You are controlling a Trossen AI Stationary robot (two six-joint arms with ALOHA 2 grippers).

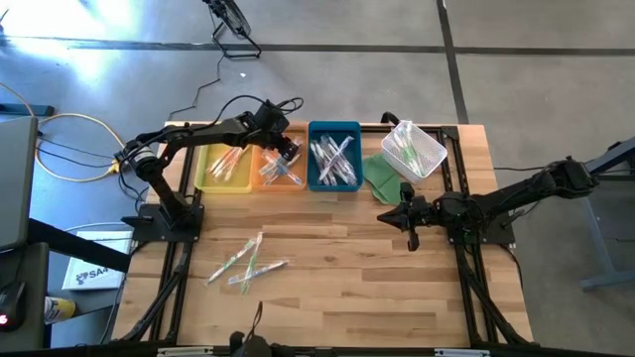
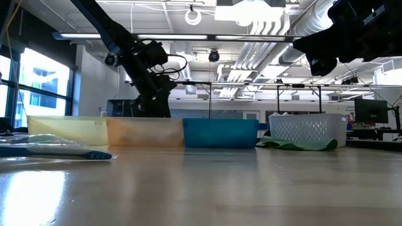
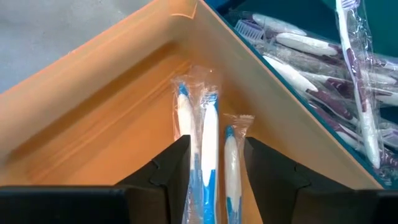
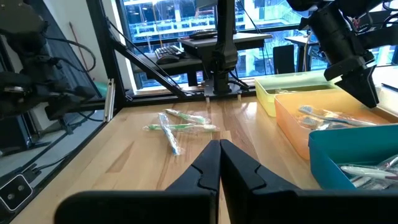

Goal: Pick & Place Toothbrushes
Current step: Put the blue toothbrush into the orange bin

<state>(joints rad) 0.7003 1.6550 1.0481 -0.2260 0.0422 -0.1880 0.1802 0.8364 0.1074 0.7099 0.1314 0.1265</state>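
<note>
The left arm reaches out across the far side of the table, its wrist bent downward, and the left gripper (image 1: 285, 156) points down with its fingers (image 3: 171, 171) parted. The right arm is folded low at its own side, and the right gripper (image 1: 406, 215) has its fingers (image 4: 211, 163) pressed together.

Two dark jointed arms (black cables trailing), angular black fingers (image 3: 168, 180).
</note>
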